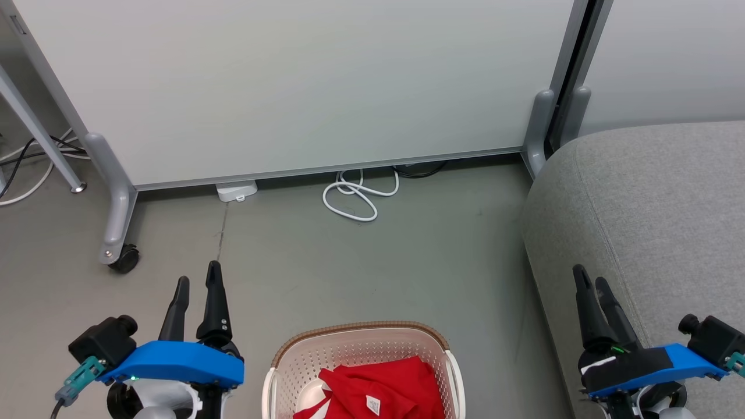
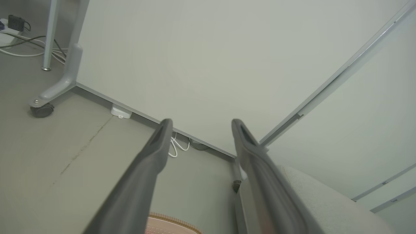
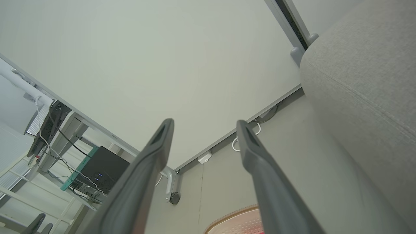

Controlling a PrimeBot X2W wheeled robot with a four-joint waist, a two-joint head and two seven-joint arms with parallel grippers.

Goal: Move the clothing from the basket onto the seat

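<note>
You get bright, even, diffuse light; shadows on the floor are faint; your wrist views bow straight lines near their edges.

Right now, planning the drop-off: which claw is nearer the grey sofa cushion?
The right claw: it sits over the large grey fabric sofa cushion's edge; the left claw hangs over floor.

A pale partition panel stands on the grey floor. Under its bottom edge lie a small white box and a looped white cable. A black wheel sits at its left foot, and a thin crack runs out from the box. Past the panel's left end, black and white cords trail round a slim metal leg.
</note>
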